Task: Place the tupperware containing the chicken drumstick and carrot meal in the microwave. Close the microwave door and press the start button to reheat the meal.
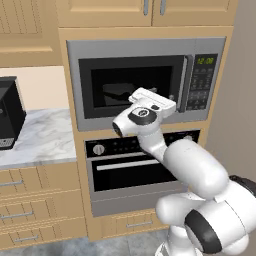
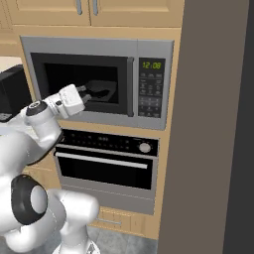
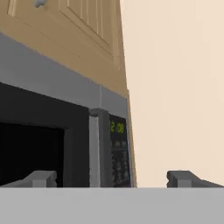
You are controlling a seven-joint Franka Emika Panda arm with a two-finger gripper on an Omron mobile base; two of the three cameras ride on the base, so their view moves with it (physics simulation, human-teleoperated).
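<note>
The silver-grey microwave sits built into the wooden cabinet wall. Its door is shut, with the slim vertical handle beside the keypad and the green display. My gripper hovers open and holds nothing, close in front of the dark window and left of the handle. In the hand view the gripper has its fingertips spread wide, with the handle and keypad ahead. The tupperware shows dimly through the window; the chicken drumstick and carrot can't be made out.
A black-fronted oven with knobs and a horizontal bar sits right below the microwave. A black appliance stands on the marble counter to the left. Drawers run under the counter, and a tall grey-brown panel rises on the right.
</note>
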